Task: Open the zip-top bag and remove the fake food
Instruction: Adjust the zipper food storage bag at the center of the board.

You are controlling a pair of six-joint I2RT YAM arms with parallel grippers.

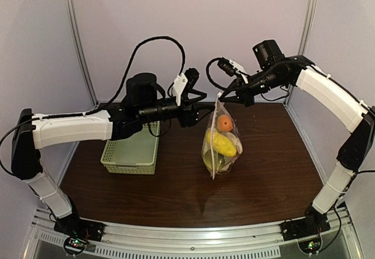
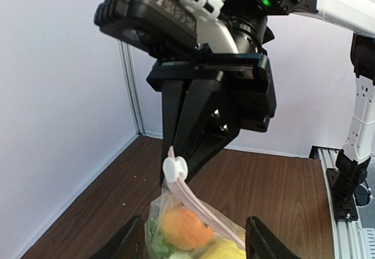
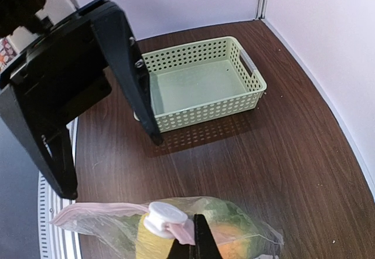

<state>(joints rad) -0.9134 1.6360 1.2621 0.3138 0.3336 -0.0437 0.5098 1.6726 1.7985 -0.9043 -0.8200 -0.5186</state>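
now opening step; right claw (image 2: 176, 153) clamped on bag (image 1: 221, 147) at zip strip (image 2: 196, 203), beside slider (image 2: 174, 167); left claw (image 2: 194, 229) apart, just left of bag; next likely pinch slider, pull

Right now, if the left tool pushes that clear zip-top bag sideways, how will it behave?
Likely floppy: the clear crinkly plastic zip-top bag hangs from the right tool. Probably bottom-heavy: the orange and yellow toy food sits low. A push would likely swing or fold it.

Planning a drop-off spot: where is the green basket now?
In the top view, the pale green basket sits on the table's left side, beneath the left arm, left of the zip-top bag.
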